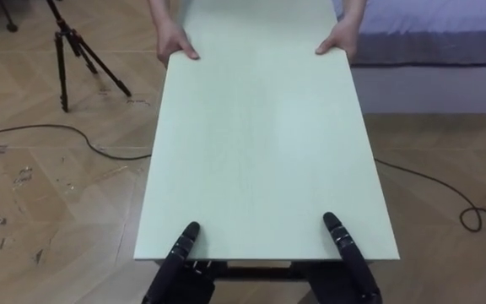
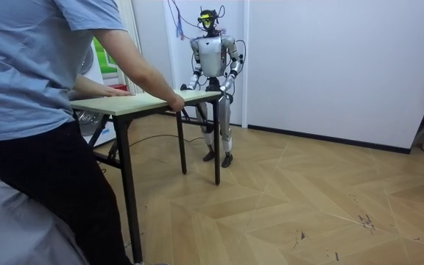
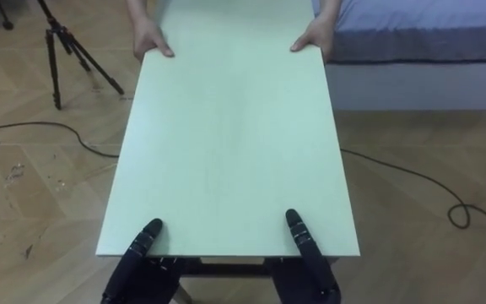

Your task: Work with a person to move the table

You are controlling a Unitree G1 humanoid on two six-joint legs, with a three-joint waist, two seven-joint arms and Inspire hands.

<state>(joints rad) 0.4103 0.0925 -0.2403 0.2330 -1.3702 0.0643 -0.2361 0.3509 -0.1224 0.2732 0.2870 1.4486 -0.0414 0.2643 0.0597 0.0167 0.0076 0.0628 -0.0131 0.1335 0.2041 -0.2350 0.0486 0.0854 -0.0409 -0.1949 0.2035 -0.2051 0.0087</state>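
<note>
A long pale-green table [image 1: 260, 152] on dark legs stretches away from me. My left hand [image 1: 182, 245] and right hand [image 1: 342, 239] clamp its near edge, each with a dark thumb lying on top and the rest under the board. Towards the far end a person's two hands [image 1: 175, 44] [image 1: 337, 40] grip the long side edges. In the room view the person in a blue shirt [image 2: 43, 59] leans over the table [image 2: 146, 101] at the room view's left, and I stand upright at the other end by a white wall.
A black tripod [image 1: 74, 46] stands on the wooden floor at the far left. A bed with a grey-violet cover [image 1: 429, 34] lies at the far right, close to the table's corner. Dark cables [image 1: 57, 131] [image 1: 445, 190] run over the floor on both sides.
</note>
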